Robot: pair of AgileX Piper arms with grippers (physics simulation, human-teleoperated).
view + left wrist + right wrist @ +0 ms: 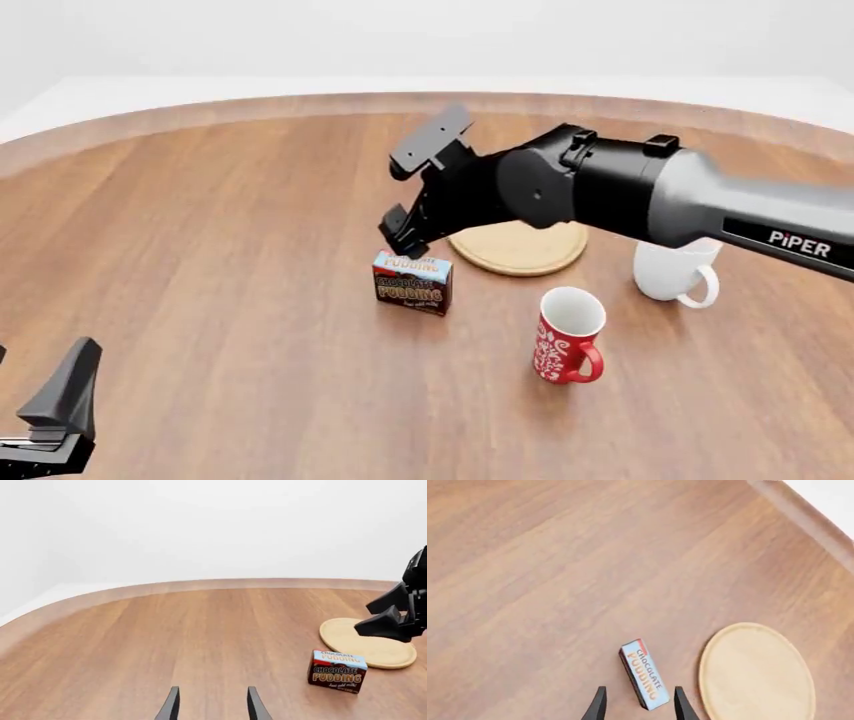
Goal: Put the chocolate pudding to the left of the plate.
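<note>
The chocolate pudding [411, 284] stands upright on the table, just left of the plate [527, 250] and a little nearer to me. My right gripper [404, 240] hovers just above the carton, open, its fingers apart on either side of the carton's blue and red top [644, 680] without touching it. The plate [757, 675] lies empty beside it. The left wrist view shows the pudding [337, 671], the plate [373, 647] and the right gripper [363, 619] above them. My left gripper [212, 702] is open and empty, low at the near left [60, 400].
A red patterned mug [567, 335] stands in front of the plate on the right. A white mug [674, 270] stands right of the plate, partly behind the right arm. The wooden table's curved far edge [400, 100] runs across the back.
</note>
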